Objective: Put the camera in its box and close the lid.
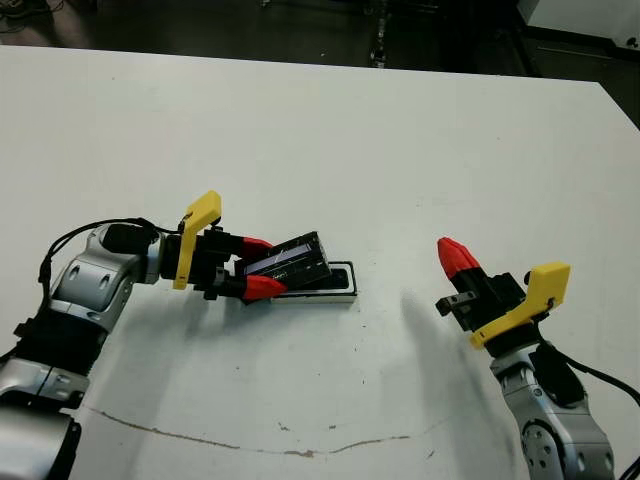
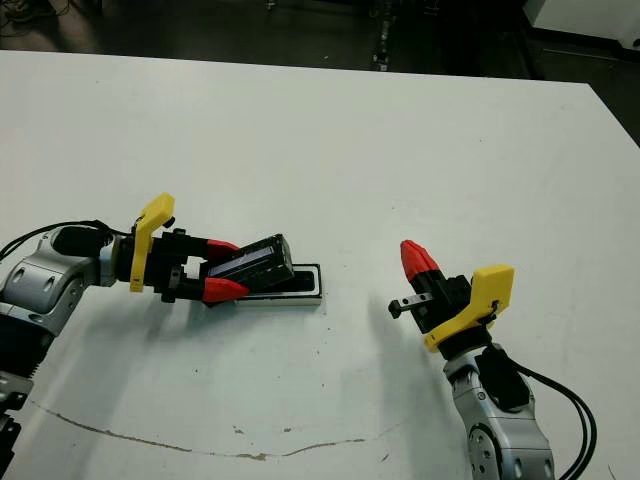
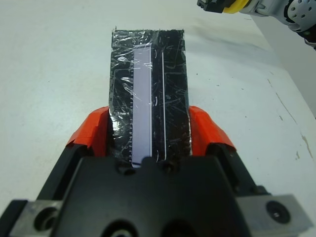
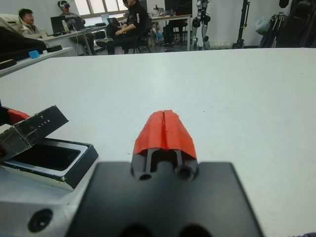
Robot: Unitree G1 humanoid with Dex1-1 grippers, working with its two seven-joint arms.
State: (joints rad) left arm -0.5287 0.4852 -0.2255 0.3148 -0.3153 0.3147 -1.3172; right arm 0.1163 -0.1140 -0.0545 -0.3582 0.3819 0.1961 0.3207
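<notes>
My left gripper (image 1: 262,266) is shut on the lid (image 1: 295,260), a glossy black slab with a crinkled, reflective surface, gripped by its long edges. The lid is tilted, its far end raised over the box (image 1: 343,288). The box is a shallow tray with white walls and a black rim, lying flat on the table. In the right wrist view the box's inside (image 4: 47,155) looks dark, filled by what seems to be the camera; no detail shows. My right gripper (image 1: 455,255) is shut and empty, to the right of the box and well apart from it.
A thin brown line (image 1: 250,445) runs across the table near its front edge. Beyond the far edge, people (image 4: 131,22) sit at desks. My right gripper's yellow part (image 3: 232,6) shows at the edge of the left wrist view.
</notes>
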